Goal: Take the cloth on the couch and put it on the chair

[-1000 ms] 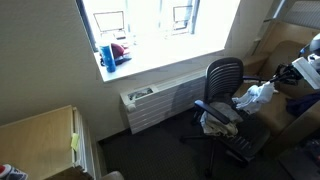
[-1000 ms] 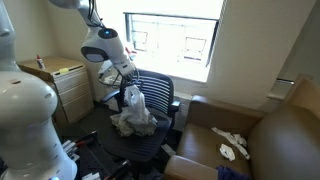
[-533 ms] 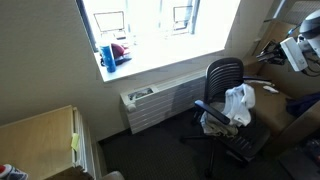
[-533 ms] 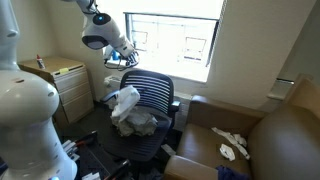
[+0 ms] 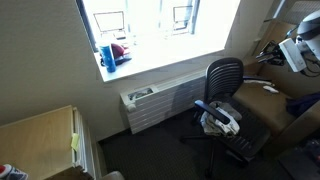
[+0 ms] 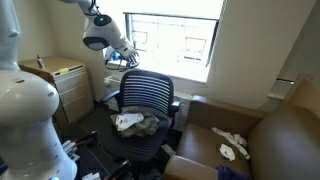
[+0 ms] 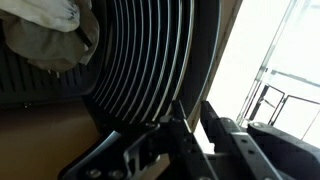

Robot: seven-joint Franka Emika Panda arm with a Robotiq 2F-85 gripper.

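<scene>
Lying crumpled on the chair (image 6: 150,92) seat, the cloth (image 6: 137,123) looks soft, light and floppy; pinch a raised fold. Near the chair's back, the gripper (image 7: 194,126) hangs spread and empty.

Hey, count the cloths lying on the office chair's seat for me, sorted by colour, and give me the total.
White cloth: 1
Grey-beige cloth: 1
Total: 2, both on the seat of the office chair.
</scene>
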